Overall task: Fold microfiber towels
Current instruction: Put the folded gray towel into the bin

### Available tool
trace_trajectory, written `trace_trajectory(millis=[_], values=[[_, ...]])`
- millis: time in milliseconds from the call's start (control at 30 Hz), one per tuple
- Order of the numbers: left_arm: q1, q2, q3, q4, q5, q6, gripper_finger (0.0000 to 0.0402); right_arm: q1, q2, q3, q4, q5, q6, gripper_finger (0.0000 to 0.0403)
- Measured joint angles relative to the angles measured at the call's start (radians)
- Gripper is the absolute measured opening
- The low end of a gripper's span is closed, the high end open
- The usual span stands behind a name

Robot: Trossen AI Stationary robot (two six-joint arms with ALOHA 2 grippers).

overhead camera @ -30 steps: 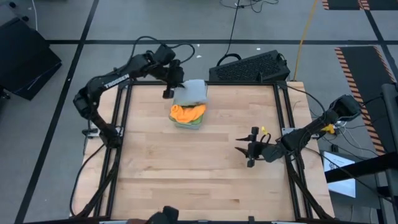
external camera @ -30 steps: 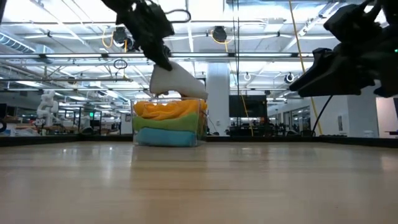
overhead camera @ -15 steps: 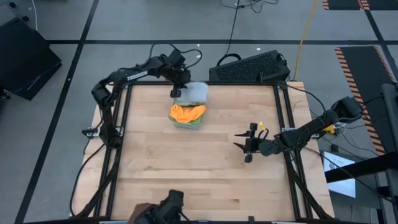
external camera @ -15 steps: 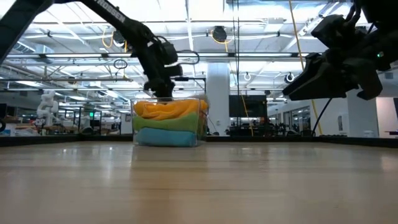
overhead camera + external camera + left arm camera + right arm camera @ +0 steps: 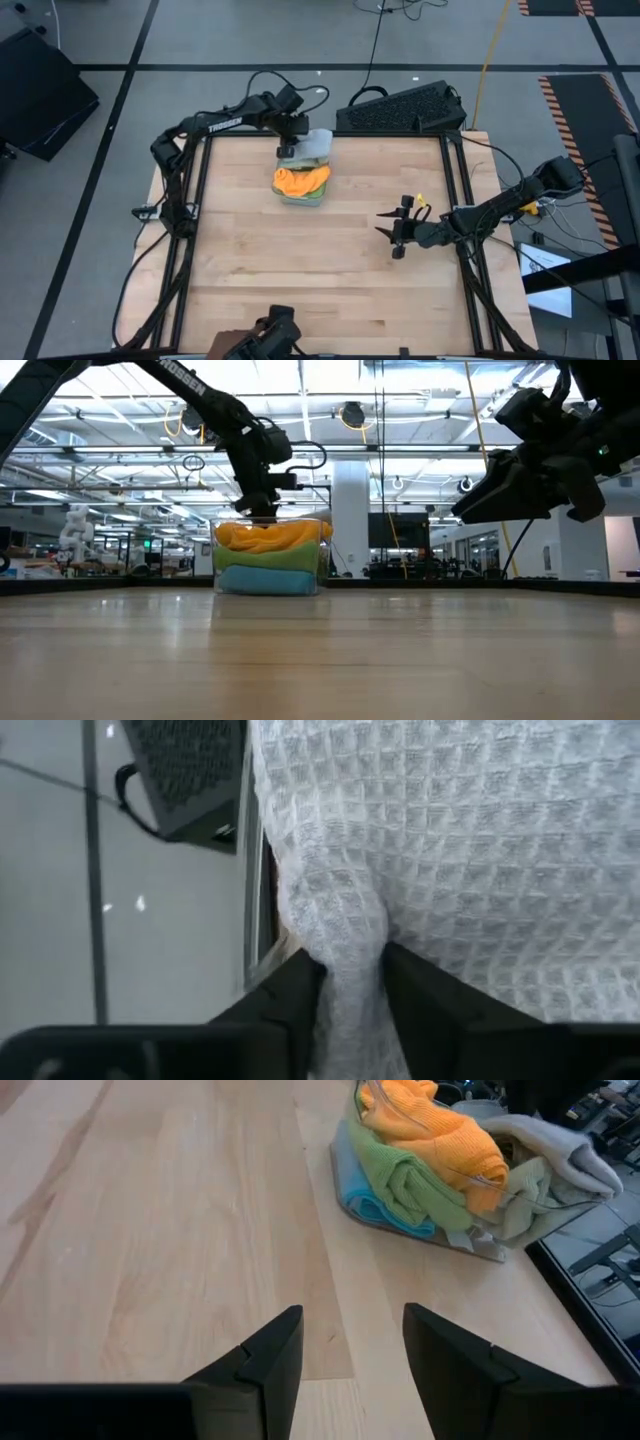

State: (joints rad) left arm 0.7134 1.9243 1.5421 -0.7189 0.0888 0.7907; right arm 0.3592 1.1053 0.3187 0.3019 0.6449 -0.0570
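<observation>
**Grey towel going onto the bin's stack**

The wooden counter (image 5: pixel 320 250) carries a clear plastic bin (image 5: pixel 303 185) up toward 12 o'clock, stacked with blue towel (image 5: pixel 365 1205), green towel (image 5: pixel 405 1180) and orange towel (image 5: pixel 300 180). The light grey towel (image 5: pixel 315 147) lies at the bin's far side. The left gripper (image 5: pixel 287 150) has its jaws narrowly around a fold of it. The right gripper (image 5: pixel 395 237) hangs at 3 o'clock, jaws apart and empty.
</observation>
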Motion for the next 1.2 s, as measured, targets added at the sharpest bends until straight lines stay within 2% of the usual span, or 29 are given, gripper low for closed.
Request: trace_trajectory(millis=[233,433,533,600,633,833,1000,1067,1200], values=[[-0.035,-0.092,0.0,-0.01,-0.096,-0.039,0.0164,0.0,0.0,-0.014,0.002,-0.022,0.013,0.0167],[-0.05,-0.198,0.0,-0.009,-0.094,-0.124,0.0179,0.0,0.0,-0.032,0.011,-0.023,0.044,0.0167],[-0.059,-0.221,0.0,0.075,-0.008,-0.215,0.0175,0.0,0.0,-0.032,0.029,-0.023,0.036,0.0167],[-0.071,-0.217,0.0,0.141,0.098,-0.279,0.0164,0.0,0.0,-0.032,0.039,-0.023,0.021,0.0167],[-0.082,-0.207,0.001,0.167,0.118,-0.298,0.0154,0.0,0.0,-0.032,0.046,-0.023,0.015,0.0167],[-0.114,-0.076,-0.001,0.174,0.126,-0.249,0.007,0.001,0.0,-0.032,0.069,-0.076,0.024,0.0156],[-0.103,0.008,-0.001,0.132,0.121,-0.212,0.0012,0.001,0.0,-0.032,0.063,-0.079,0.048,0.0138],[-0.092,0.03,-0.001,0.123,0.131,-0.212,0.0005,0.001,0.0,-0.032,0.064,-0.079,0.047,0.0132],[-0.065,0.069,0.0,0.086,0.203,-0.214,0.0019,0.001,0.0,-0.032,0.065,-0.075,0.042,0.0126]])
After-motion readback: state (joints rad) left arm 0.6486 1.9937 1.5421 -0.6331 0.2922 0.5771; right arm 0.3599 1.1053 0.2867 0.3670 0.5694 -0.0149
